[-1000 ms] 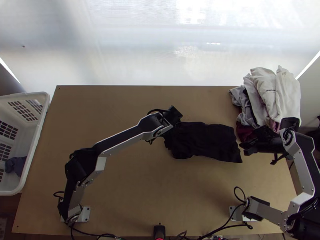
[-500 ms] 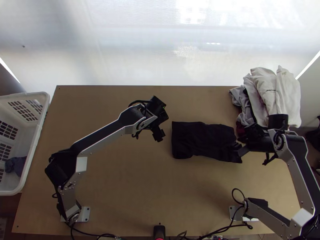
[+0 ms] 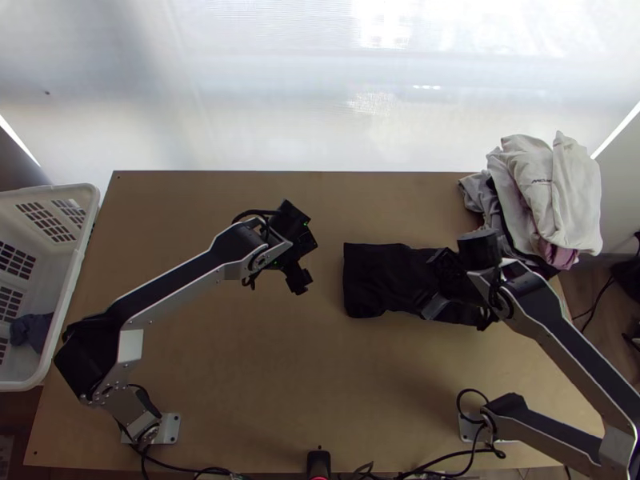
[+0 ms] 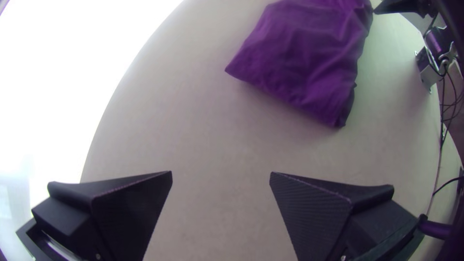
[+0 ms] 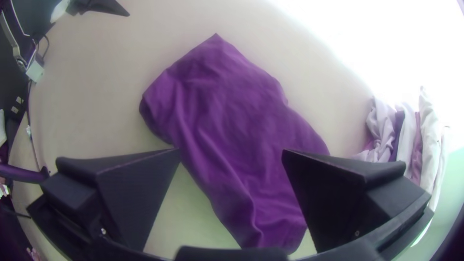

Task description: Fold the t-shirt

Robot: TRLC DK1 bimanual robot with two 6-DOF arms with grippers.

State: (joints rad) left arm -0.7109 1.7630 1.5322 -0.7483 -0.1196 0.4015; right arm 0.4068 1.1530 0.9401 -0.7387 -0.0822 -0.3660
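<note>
Stretching left to right lies the t-shirt (image 3: 374, 282); left claw (image 3: 298, 285), right claw (image 3: 458, 312) gape empty.

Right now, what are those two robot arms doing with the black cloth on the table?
They're working on folding a t-shirt. The black t-shirt lies on the table in a long, flat bundle, a bit wrinkly. The right gripper is open over the end nearer the pile of clothes. The left gripper is open too, off to the side past the other end. Neither one is holding the shirt at this moment.
</note>
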